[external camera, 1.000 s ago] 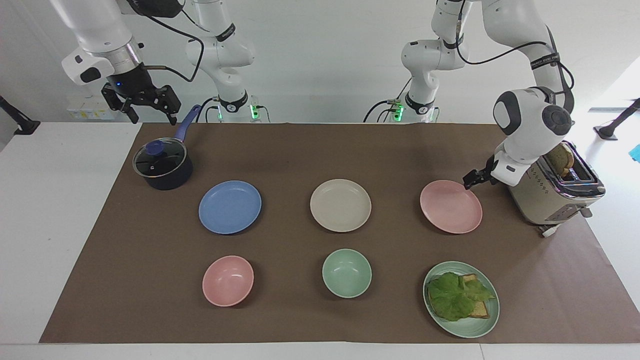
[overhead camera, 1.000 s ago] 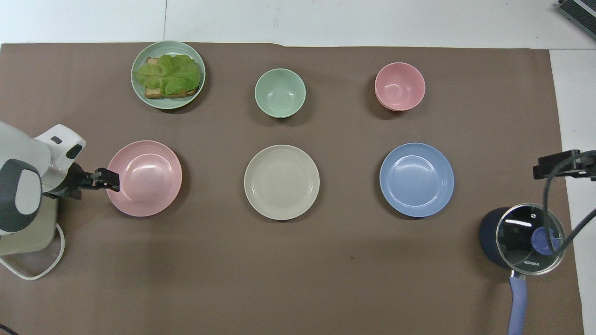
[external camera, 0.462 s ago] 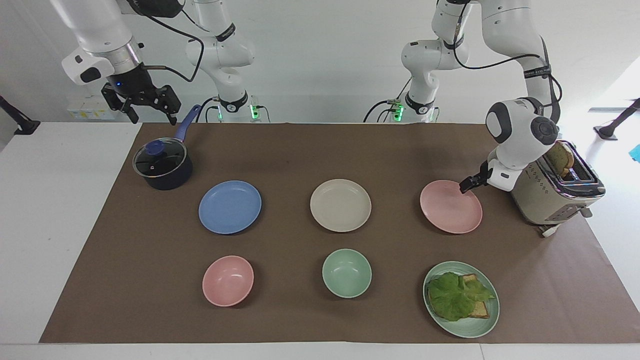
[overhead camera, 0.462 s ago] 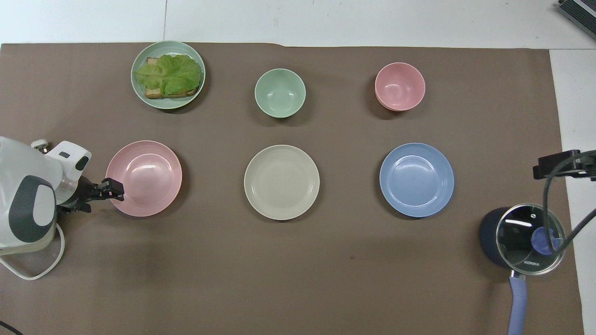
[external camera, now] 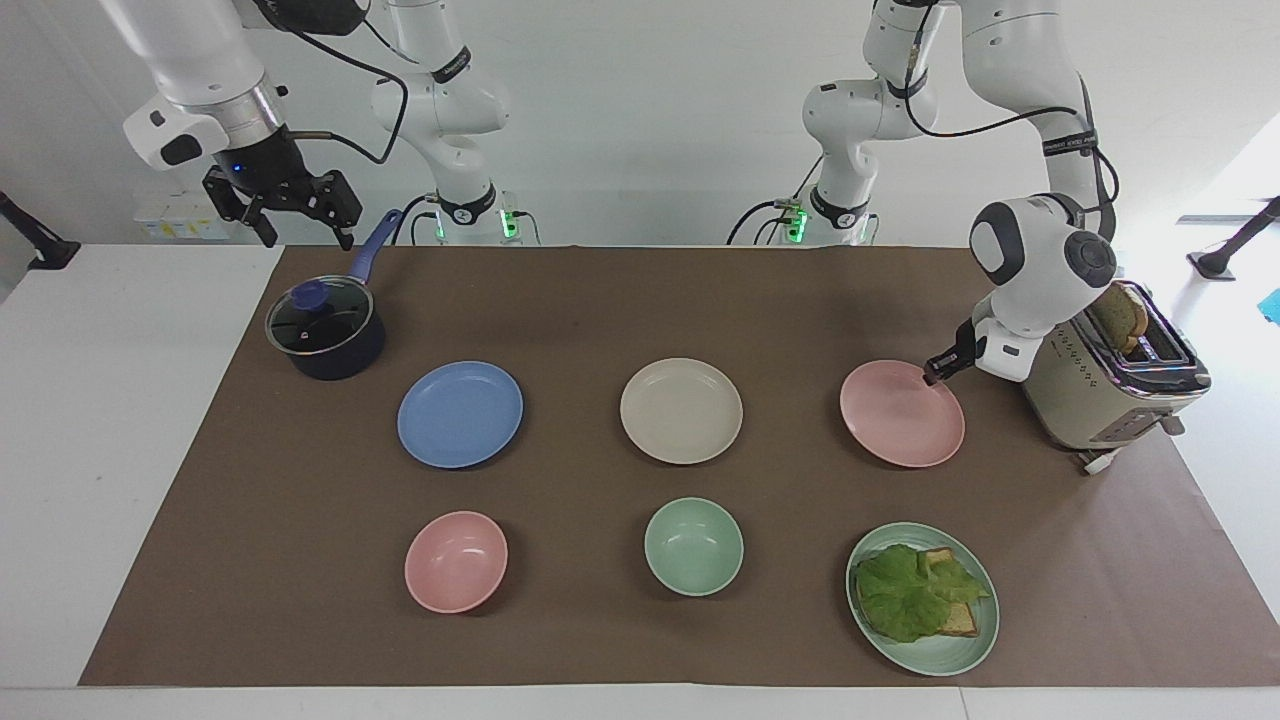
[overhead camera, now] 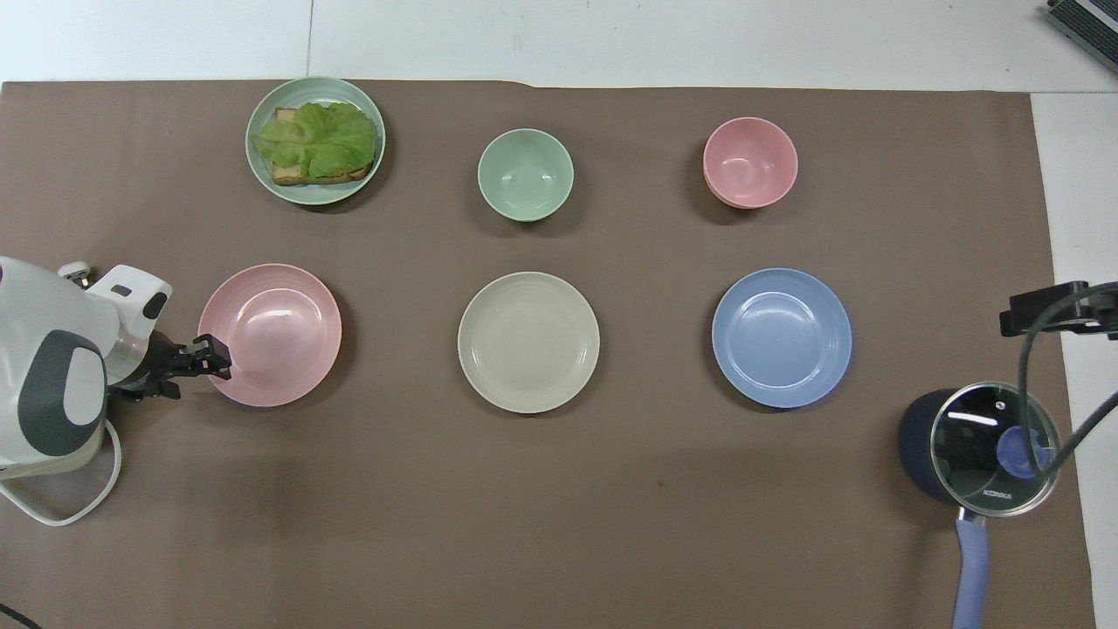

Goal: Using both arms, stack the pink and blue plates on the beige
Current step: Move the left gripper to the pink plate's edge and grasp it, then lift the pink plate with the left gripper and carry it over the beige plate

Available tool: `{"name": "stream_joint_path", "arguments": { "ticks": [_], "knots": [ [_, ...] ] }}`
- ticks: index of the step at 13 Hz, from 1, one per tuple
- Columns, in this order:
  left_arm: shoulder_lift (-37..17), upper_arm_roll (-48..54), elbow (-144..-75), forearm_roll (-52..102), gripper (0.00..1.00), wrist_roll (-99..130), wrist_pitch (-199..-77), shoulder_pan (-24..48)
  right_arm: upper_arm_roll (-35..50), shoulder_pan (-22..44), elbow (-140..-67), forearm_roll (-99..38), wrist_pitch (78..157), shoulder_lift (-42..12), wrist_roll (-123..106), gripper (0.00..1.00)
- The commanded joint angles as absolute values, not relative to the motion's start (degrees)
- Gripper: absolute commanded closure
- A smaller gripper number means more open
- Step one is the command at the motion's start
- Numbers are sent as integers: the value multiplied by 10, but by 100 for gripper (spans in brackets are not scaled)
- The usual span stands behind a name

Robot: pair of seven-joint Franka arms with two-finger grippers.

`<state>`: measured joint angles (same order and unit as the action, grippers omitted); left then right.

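- Facing view, right of frame: my left gripper (external camera: 934,375) sits low at the rim of the pink plate (external camera: 902,414), on the edge toward the toaster (external camera: 1110,385). Its fingertips are still closing at that rim, and I cannot tell for certain that the plate is truly clamped; it lies flat on the mat (external camera: 600,300).
- Overhead view, left of frame: the same gripper (overhead camera: 212,358) comes in almost straight down at the plate's (overhead camera: 271,335) edge. I judge that steep angle is needed because a shallow plate offers only its lip to grab.
- My right gripper (external camera: 300,205) waits in the upper left of the facing view, up in the air over the pot (external camera: 325,330), fingers spread wide and holding nothing.
- Beige plate (external camera: 681,410) sits mid-frame, bare, between the pink one and the blue plate (external camera: 460,414). All three stand well apart in one row, so each arm has the plate at its own end.
- Nothing is stacked yet. As I read it, the next move is a lift and a carry toward the beige plate; a thin rim grip could slip or tilt the plate.
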<state>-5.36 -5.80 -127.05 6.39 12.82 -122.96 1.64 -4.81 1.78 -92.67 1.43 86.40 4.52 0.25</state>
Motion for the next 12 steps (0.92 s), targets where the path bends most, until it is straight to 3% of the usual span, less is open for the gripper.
{"name": "stream_joint_path", "arguments": {
  "ticks": [1, 5, 9, 12],
  "knots": [
    [-46, -59, -1270, 86, 100, 134, -1237, 20, -45, 15, -926, 14, 860, 50, 9, 0],
    [-47, -58, -1232, 99, 100, 133, -1195, 17, -45, 15, -926, 14, 859, 50, 9, 0],
    [-45, -58, -1104, 155, 100, 131, -1033, 16, -45, 15, -926, 14, 860, 50, 9, 0],
    [-40, -41, -1100, 176, 100, 128, -1029, 46, -45, 15, -926, 14, 860, 50, 9, 0]
  ]
}}
